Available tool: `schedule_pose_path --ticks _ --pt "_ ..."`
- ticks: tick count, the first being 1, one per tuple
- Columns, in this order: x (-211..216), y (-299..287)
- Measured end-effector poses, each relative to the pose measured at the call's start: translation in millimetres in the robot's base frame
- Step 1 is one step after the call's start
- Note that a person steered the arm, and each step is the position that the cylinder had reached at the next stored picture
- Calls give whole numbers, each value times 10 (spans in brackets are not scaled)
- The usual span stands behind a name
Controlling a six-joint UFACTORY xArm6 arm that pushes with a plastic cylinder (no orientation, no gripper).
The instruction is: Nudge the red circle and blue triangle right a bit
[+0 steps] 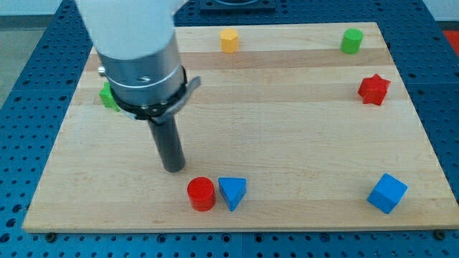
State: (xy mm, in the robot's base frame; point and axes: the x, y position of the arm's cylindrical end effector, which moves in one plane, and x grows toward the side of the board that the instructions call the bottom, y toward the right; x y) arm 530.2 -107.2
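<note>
The red circle [201, 193] stands near the board's bottom edge, left of centre. The blue triangle [233, 192] lies right beside it on the view's right, touching or nearly touching. My tip [173, 168] is on the board just up and to the left of the red circle, a small gap apart from it. The rod rises to the grey arm body at the view's top left.
A yellow block [229, 40] and a green block [351, 41] sit near the top edge. A red star [374, 89] is at the right. A blue cube [387, 193] is at the bottom right. A green block [108, 95] is partly hidden behind the arm.
</note>
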Motion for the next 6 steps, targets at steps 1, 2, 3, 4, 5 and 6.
schedule_pose_path --ticks 1,2,3,4,5,6 --pt "215 -10" --pt "494 -8" --pt "581 -7" --pt "582 112" --pt "554 451" --pt "554 451"
